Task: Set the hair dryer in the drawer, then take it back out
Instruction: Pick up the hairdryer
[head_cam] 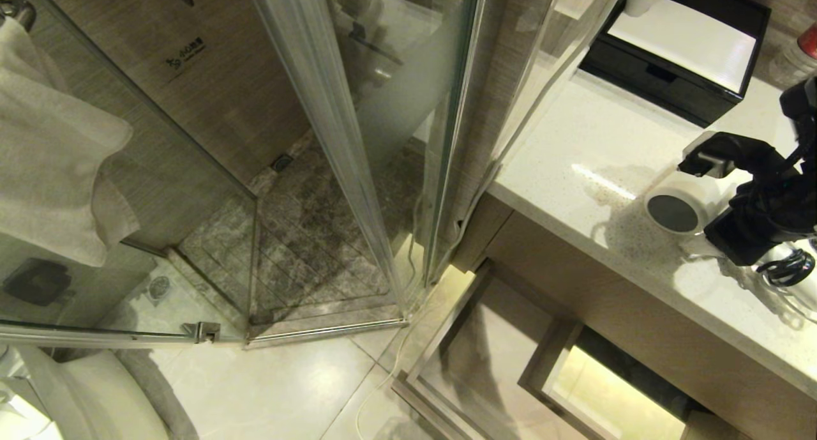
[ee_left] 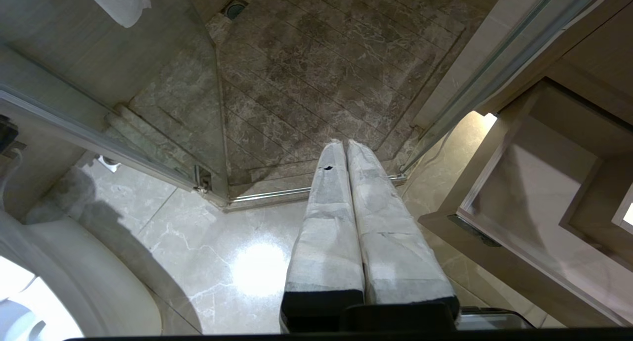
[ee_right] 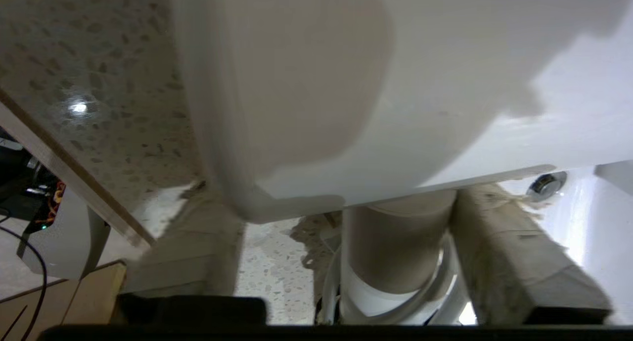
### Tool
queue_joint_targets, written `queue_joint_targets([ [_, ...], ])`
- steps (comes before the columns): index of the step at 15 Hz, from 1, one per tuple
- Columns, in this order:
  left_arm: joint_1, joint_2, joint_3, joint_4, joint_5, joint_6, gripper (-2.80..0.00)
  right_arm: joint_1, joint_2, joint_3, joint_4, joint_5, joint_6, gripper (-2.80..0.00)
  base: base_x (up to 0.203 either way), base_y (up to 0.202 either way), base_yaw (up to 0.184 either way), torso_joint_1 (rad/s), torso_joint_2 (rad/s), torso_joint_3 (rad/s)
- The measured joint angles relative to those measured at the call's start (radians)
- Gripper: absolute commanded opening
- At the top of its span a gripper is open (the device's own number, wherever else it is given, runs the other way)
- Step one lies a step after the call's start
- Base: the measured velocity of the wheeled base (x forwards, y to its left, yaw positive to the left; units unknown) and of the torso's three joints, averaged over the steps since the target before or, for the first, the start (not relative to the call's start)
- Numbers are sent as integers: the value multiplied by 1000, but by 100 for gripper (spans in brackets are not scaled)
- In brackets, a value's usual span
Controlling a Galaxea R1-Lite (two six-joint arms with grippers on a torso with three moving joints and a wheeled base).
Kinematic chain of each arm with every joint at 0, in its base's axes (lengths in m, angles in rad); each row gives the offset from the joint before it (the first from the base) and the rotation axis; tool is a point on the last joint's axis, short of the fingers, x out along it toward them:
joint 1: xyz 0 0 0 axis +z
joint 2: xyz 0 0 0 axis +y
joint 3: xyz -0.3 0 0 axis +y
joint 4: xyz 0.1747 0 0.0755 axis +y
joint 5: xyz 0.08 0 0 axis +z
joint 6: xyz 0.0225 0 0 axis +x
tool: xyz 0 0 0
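Straddling white hair dryer (head_cam: 686, 200) handle on speckled stone counter (head_cam: 593, 165), right gripper (ee_right: 346, 242) jaws parted, ungripped

You have only one piece of writing in view: a small dark printed notice (head_cam: 185, 53) on the wood-grain wall inside the shower, seen through the glass in the head view. It shows a little pictogram followed by a short row of characters with a finer line beneath, set at a slant. The characters are too small for you to read. You will find no label, brand or number legible on anything else in the head view, and neither wrist view gives you any lettering at all.
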Motion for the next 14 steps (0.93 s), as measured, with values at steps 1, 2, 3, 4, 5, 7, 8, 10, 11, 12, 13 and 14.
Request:
queue_joint_targets([
  [1, 0, 0, 0, 0, 0, 0, -280, -1, -2, 4, -12, -1, 1, -280, 0, 0, 0, 0, 0, 0],
  [2, 0, 0, 0, 0, 0, 0, -280, 0, -4, 10, -25, -1, 3, -280, 0, 0, 0, 0, 0, 0],
  [3, 0, 0, 0, 0, 0, 0, -280, 1, -8, 18, -31, -2, 3, -280, 0, 0, 0, 0, 0, 0],
  [4, 0, 0, 0, 0, 0, 0, -280, 1, -16, 25, -32, -1, 3, -280, 0, 0, 0, 0, 0, 0],
  [5, 0, 0, 0, 0, 0, 0, -280, 1, -25, 33, -32, 0, 3, -280, 0, 0, 0, 0, 0, 0],
  [7, 0, 0, 0, 0, 0, 0, -280, 1, -53, 51, -30, 2, 1, -280, 0, 0, 0, 0, 0, 0],
  [8, 0, 0, 0, 0, 0, 0, -280, 1, -72, 61, -30, 2, 0, -280, 0, 0, 0, 0, 0, 0],
  [10, 0, 0, 0, 0, 0, 0, -280, 0, -117, 82, -31, -1, 1, -280, 0, 0, 0, 0, 0, 0],
  [11, 0, 0, 0, 0, 0, 0, -280, 0, -145, 94, -31, -2, 1, -280, 0, 0, 0, 0, 0, 0],
  [12, 0, 0, 0, 0, 0, 0, -280, 0, -172, 105, -31, -4, 0, -280, 0, 0, 0, 0, 0, 0],
  [13, 0, 0, 0, 0, 0, 0, -280, -3, -202, 117, -30, -5, 0, -280, 0, 0, 0, 0, 0, 0],
  [14, 0, 0, 0, 0, 0, 0, -280, -6, -230, 132, -28, -6, 0, -280, 0, 0, 0, 0, 0, 0],
])
